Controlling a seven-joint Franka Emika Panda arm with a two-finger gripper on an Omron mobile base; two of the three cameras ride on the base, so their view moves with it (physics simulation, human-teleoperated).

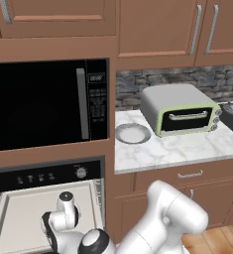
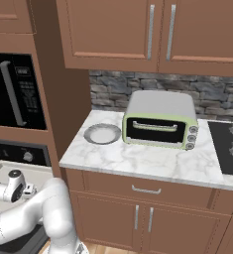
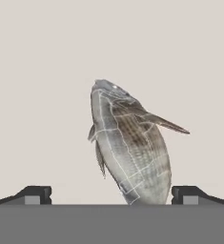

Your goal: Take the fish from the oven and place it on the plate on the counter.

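Observation:
A grey, scaled fish lies on the oven's cream tray in the hand view. My gripper is open just above it, its two dark fingertips spread wide on either side of the fish's near end without touching it. The oven sits low on the left with its tray pulled out, and my wrist hangs over that tray. The plate rests empty on the marble counter, to the right of the oven column; the plate also stands at the counter's left end.
A pale-green toaster oven stands on the counter right of the plate. A black microwave is built in above the oven. A cooktop lies at the counter's far right. Wooden cabinets hang overhead.

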